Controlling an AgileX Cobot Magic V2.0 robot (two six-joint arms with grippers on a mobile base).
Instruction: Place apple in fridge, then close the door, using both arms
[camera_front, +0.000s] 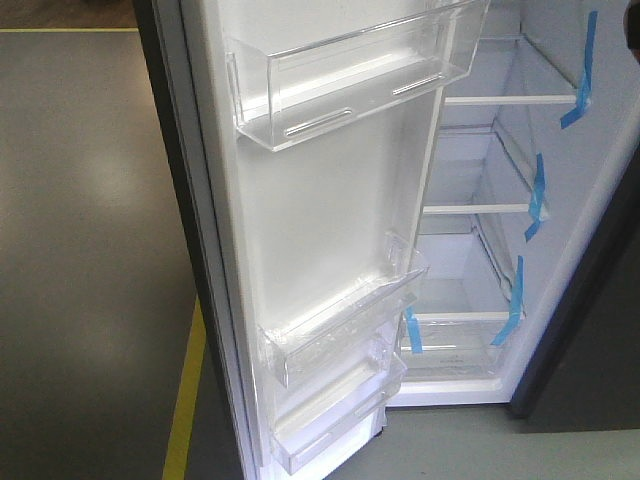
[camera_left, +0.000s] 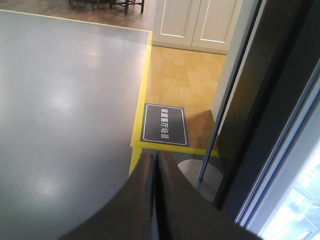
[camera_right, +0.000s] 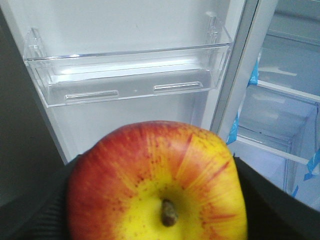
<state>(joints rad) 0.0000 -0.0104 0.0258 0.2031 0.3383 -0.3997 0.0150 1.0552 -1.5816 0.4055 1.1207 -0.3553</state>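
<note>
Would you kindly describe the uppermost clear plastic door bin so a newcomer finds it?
On the dark grey fridge, the open door is white inside. Of its three clear plastic bins, the uppermost bin sits alone above a bare stretch; the lower two bins crowd together.

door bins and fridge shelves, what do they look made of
Bins: clear glossy hard plastic, it seems; the white door shows through them and their edges catch light. Shelves: opaque white, matte front edges, likely plastic trim; whether the panels are glass cannot be told.
</note>
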